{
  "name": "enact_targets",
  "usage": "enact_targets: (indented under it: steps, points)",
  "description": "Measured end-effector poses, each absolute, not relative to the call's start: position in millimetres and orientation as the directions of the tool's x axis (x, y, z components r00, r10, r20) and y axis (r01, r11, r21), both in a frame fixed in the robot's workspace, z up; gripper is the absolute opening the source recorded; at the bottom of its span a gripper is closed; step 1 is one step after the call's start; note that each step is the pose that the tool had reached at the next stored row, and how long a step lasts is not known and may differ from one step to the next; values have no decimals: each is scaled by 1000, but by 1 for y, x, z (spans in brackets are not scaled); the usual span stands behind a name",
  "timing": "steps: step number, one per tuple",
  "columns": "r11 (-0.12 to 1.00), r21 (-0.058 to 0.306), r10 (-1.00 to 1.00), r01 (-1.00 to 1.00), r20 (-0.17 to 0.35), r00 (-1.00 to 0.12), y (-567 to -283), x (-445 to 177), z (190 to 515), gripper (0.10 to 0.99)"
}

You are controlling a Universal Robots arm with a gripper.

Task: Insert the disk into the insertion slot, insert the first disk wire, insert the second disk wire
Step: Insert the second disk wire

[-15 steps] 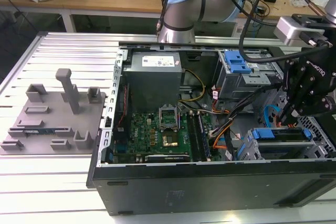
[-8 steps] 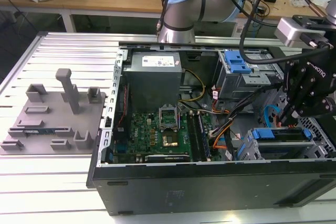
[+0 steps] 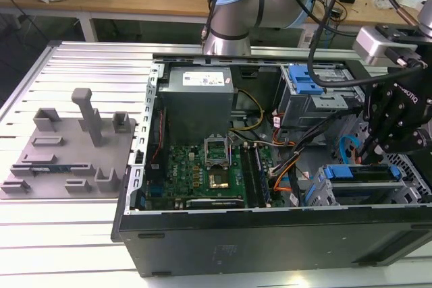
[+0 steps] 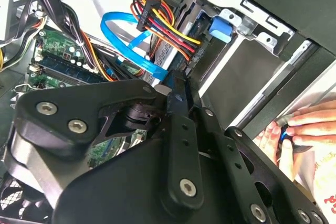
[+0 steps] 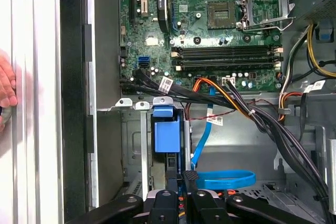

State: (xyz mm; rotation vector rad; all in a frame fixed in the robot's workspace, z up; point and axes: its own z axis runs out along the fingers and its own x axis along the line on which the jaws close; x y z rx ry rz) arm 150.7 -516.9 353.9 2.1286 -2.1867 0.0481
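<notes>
Disk (image 3: 358,172) sits seated in the insertion slot (image 3: 322,197) directly below the gripper (image 3: 370,154), long axis along the case's near wall; the fingers are nearly closed.

Slatted aluminium counter (image 3: 74,234), pale and ribbed. Resting directly on it: an open black computer case (image 3: 270,241) toward the exterior view's right, and a grey fixture plate (image 3: 67,153) with upright blocks just beside, at left.
</notes>
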Motion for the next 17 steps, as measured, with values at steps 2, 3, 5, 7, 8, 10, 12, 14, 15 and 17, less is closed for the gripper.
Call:
enact_targets:
  steps: [2, 3, 5, 7, 8, 10, 12, 14, 15, 17]
  points:
    - [29, 40, -996, -999, 86, -25, -517, 151, 354, 161]
    - [29, 40, -996, -999, 86, -25, -518, 151, 354, 161]
    - [29, 40, -996, -999, 86, -25, -518, 151, 353, 161]
    - [29, 40, -996, -999, 86, -25, -518, 151, 353, 161]
    - [29, 40, -996, -999, 86, -25, -518, 151, 353, 161]
    - [29, 40, -996, -999, 86, -25, -518, 152, 352, 161]
    - [29, 40, -996, -999, 86, -25, -518, 152, 352, 161]
    - [29, 40, -996, -999, 86, -25, -518, 153, 352, 161]
    - [29, 40, -996, -999, 86, -25, -518, 153, 351, 161]
    - [29, 40, -996, -999, 86, -25, -518, 154, 351, 161]
